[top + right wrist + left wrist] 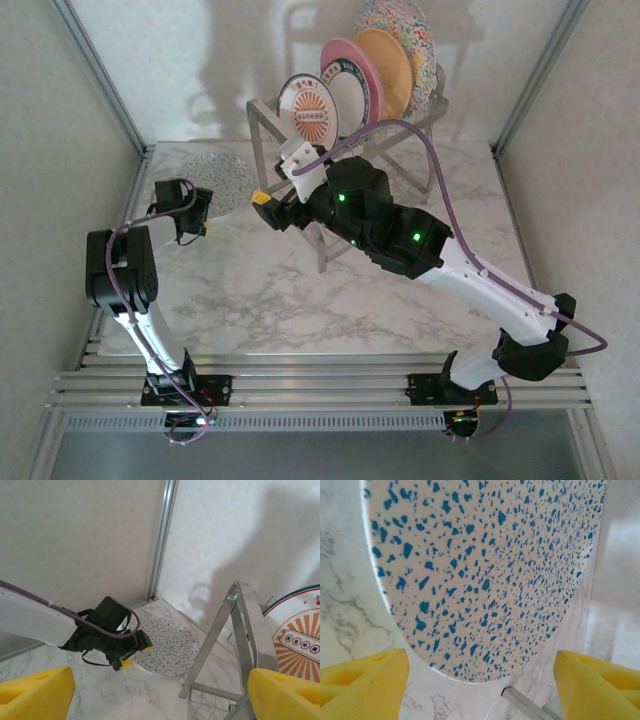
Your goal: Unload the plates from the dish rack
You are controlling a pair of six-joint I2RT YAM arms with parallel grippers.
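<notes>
The left gripper (479, 677) hangs low over the table (260, 300), well to the left of the dish rack (216, 630); its yellow fingers (365, 680) stand apart with nothing between them. A blue-speckled plate (485, 570) lies flat on the marble just ahead of those fingers, clear of both, so by my judgement it counts as unloaded. The right gripper (160, 695) hovers at the rack's near left corner; its jaws are spread wide and empty. The plate with the orange medallion (308, 112) stands on edge in the upper tier as the front one of the row; an orange plate (390, 68) and others stand behind it toward the far right. From the right wrist view the medallion plate lies ahead and to the right of the jaws, past the rack's slanted leg; its face is turned toward that gripper and its rim points up. The right arm is plainly the nearer to the rack; the next move probably calls for it to swing right past the leg and set one finger on each face of that plate at the rim.
</notes>
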